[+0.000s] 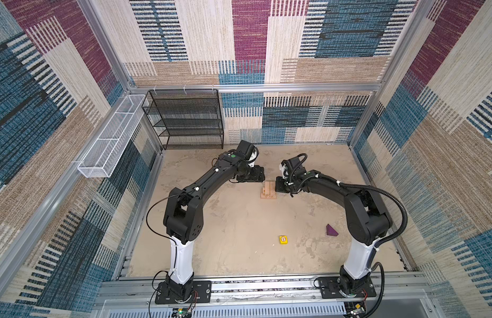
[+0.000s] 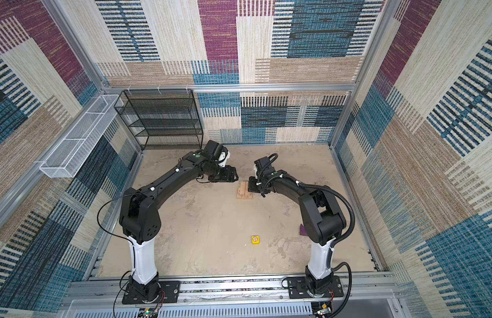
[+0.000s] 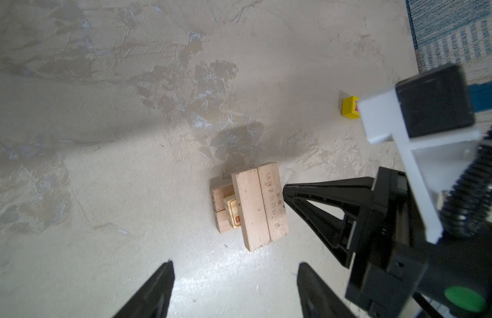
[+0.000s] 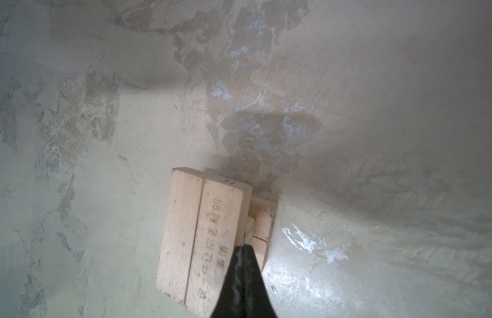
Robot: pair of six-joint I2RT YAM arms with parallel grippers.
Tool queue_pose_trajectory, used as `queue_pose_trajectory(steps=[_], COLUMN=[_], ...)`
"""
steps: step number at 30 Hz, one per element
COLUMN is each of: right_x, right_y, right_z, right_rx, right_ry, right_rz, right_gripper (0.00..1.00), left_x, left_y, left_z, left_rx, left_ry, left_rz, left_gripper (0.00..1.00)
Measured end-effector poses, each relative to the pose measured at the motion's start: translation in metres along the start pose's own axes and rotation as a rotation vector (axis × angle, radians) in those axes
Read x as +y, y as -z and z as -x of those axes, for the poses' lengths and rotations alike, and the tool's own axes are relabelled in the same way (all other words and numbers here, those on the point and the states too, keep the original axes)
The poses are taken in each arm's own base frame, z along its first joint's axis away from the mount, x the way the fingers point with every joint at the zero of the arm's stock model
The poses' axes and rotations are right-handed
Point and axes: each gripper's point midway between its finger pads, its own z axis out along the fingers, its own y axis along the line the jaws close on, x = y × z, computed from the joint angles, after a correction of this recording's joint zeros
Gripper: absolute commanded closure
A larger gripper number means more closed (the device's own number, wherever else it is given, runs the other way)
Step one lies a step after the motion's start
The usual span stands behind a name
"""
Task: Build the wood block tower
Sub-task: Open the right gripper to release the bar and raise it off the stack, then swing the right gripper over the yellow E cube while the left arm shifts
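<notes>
The tower is a low stack at mid-table. Two tan planks lie side by side, one printed, across lower planks. A small pale block with orange-red marks sits between the layers. My right gripper is shut, its tips at the edge of the printed plank, holding nothing. My left gripper hovers open, just left of the stack. A yellow cube and a purple wedge lie apart, nearer the front.
A black mesh shelf stands at the back left against the wall. A white wire basket hangs on the left rail. Patterned walls close in three sides.
</notes>
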Motion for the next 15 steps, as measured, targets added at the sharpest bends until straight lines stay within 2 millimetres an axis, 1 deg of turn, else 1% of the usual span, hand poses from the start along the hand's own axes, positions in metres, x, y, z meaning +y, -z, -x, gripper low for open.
queue_pose_trajectory(steps=[3, 6, 11, 13, 15], right_x=[0.000, -0.002, -0.009, -0.010, -0.012], right_y=[0.008, 0.019, 0.050, 0.062, 0.075], right_z=[0.005, 0.012, 0.030, 0.038, 0.047], right_rx=[-0.022, -0.065, -0.176, -0.221, -0.266], right_ry=[0.001, -0.006, -0.030, -0.037, -0.039], right_rz=[-0.013, -0.038, -0.103, -0.121, -0.139], right_gripper=[0.98, 0.94, 0.82, 0.80, 0.78], left_x=[0.002, 0.007, 0.010, 0.007, 0.008], left_y=[0.002, 0.012, 0.045, 0.057, 0.068], left_z=[0.001, 0.006, 0.016, 0.018, 0.021], left_rx=[-0.005, -0.027, -0.112, -0.142, -0.183], left_ry=[0.005, 0.012, 0.006, -0.008, -0.026], left_rz=[0.003, 0.017, 0.054, 0.054, 0.074], left_gripper=[0.26, 0.26, 0.26, 0.26, 0.26])
